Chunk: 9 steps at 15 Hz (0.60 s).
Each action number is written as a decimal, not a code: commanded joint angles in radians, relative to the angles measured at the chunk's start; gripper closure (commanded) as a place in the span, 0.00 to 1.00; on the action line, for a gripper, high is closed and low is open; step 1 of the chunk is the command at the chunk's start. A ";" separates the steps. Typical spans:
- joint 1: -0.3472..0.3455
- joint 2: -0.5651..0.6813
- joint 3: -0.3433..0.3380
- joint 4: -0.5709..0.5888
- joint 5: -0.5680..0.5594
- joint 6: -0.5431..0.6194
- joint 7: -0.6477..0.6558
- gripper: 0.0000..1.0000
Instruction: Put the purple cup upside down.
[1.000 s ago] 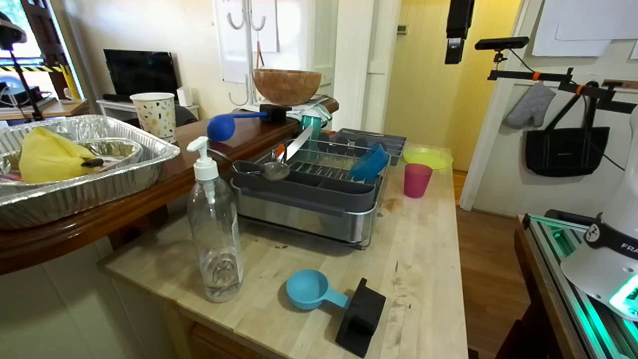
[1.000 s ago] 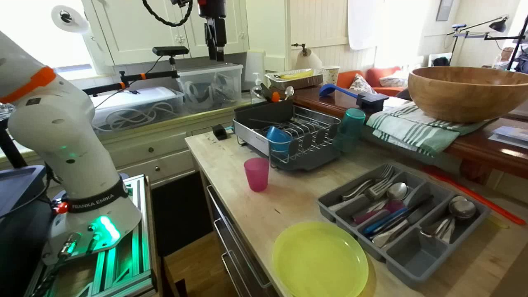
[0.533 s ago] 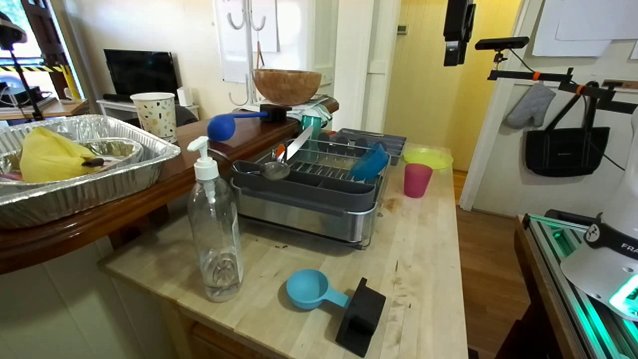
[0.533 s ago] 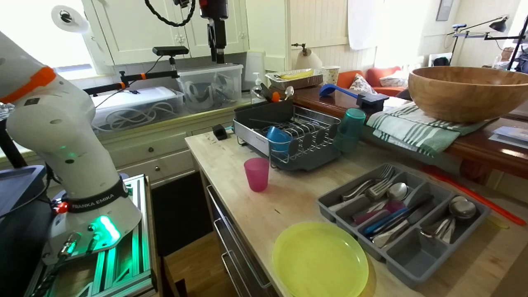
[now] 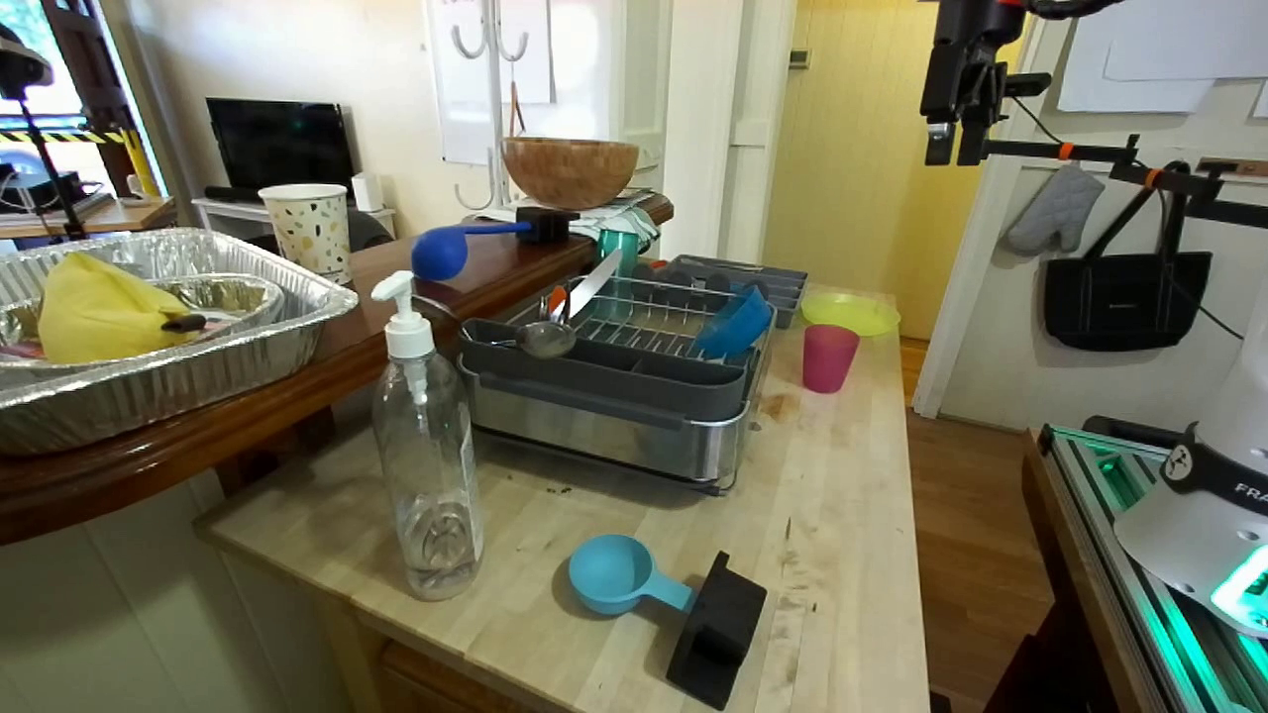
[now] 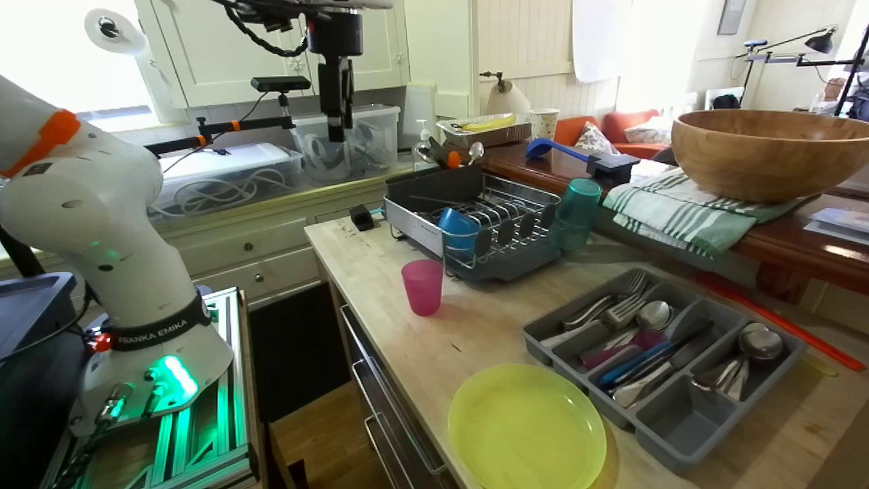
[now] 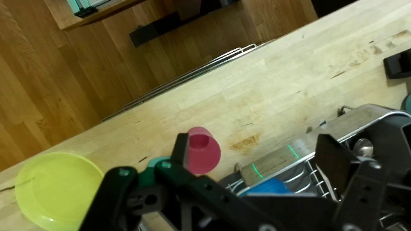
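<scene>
My bench [image 5: 842,545] carries the rack [image 5: 604,384] and the plate [image 6: 526,428]. Above it hang my jaws, spread wide in the wrist view with nothing gripped. The purple cup [image 6: 422,288] stands on the bench between rack and plate, nearer the rack, mouth up in both exterior views and touched by neither jaw. So I'd judge the flip not yet begun: coming down, gripping, lifting, turning it over and setting it rim-down are all left for me.

Purple cup [image 6: 423,288] (one) | teal tumbler [image 6: 577,210] (one) | speckled cup [image 5: 307,233] (one) | yellow-green plate [image 6: 526,428] (one) | wooden bowl [image 6: 767,166] (one) | dish rack [image 5: 604,443] (one) | cutlery tray [image 6: 689,414] (one) | foil trays [image 5: 198,381] (two)
</scene>
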State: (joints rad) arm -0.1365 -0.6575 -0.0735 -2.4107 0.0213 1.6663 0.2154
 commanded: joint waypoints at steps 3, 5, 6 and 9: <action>-0.065 -0.021 -0.061 -0.114 -0.047 0.133 -0.076 0.00; -0.069 0.014 -0.080 -0.120 -0.066 0.184 -0.119 0.00; -0.069 0.032 -0.080 -0.116 -0.070 0.198 -0.127 0.00; -0.070 0.026 -0.075 -0.109 -0.054 0.192 -0.125 0.00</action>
State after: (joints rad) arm -0.2023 -0.6314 -0.1510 -2.5218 -0.0348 1.8611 0.0925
